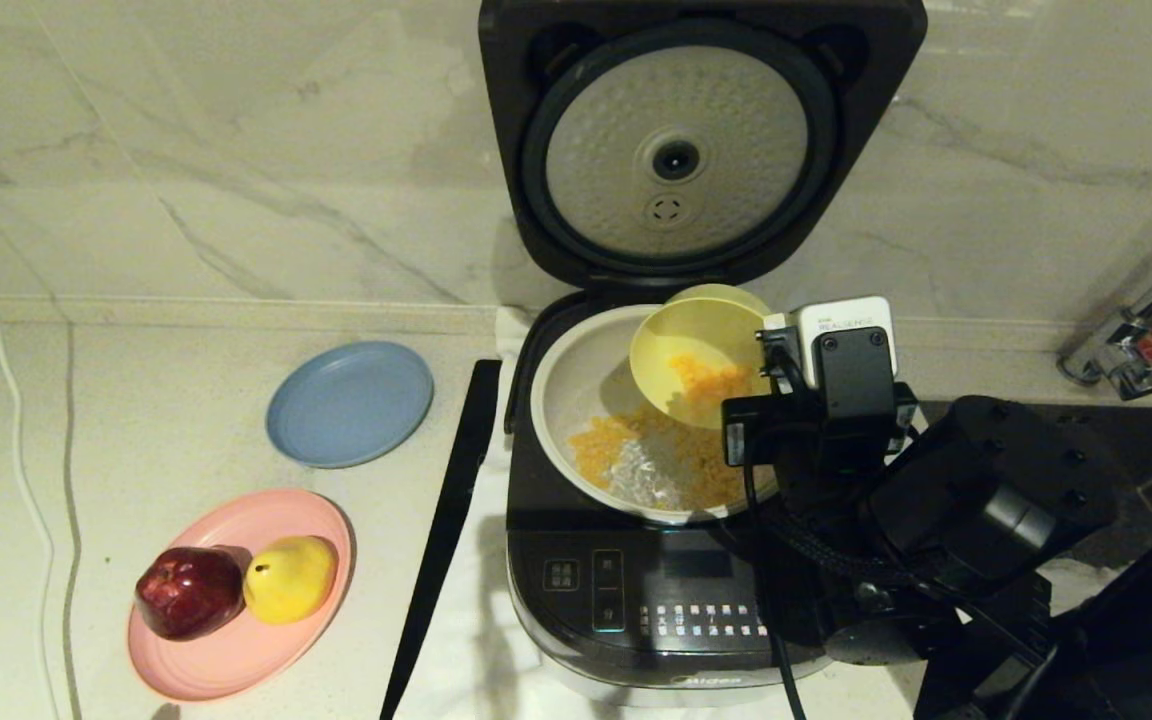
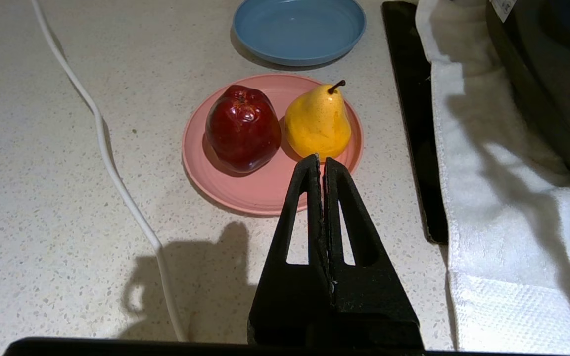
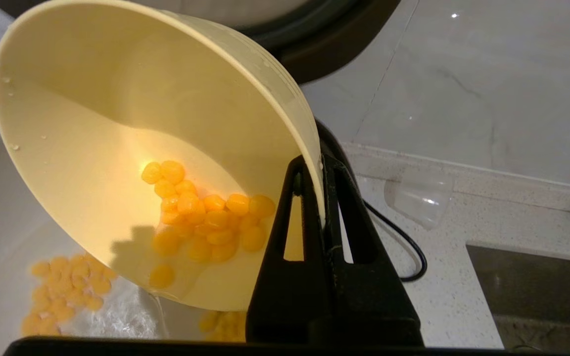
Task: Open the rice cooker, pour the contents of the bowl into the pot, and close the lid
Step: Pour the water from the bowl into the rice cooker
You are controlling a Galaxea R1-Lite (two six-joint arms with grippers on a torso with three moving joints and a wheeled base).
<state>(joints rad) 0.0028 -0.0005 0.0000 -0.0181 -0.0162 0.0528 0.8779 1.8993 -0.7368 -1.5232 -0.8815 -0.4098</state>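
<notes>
Over on the right half of the counter (image 1: 186, 420), sitting on a white towel (image 2: 502, 198): the rice cooker (image 1: 636, 590), touch panel facing the robot, hinge at the back by the marble wall. Lid (image 1: 701, 140) swung fully up, standing nearly upright, dimpled silver plate facing forward. Inside, the pot (image 1: 576, 385), cream-white, mouth pointing straight up, with some water and a scatter of yellow kernels already lying on the bottom. Right above the pot's far right side, the bowl (image 1: 701, 355), tipped steeply with its mouth turned toward the robot's left and down into the pot, low lip over the pot. Still clinging inside the bowl, part of the contents (image 3: 201, 212), a wet clump of kernels, and a thin dribble of water off the low lip. Right gripper (image 3: 322, 163) clamped tight on the bowl's rim, one finger inside, one outside. Left gripper (image 2: 322, 159) closed on nothing, hanging above the counter near the pink plate (image 2: 260, 190) with a red apple (image 2: 242, 128) and yellow pear (image 2: 318, 123) side by side. Just beyond it, a blue plate (image 2: 299, 29).
</notes>
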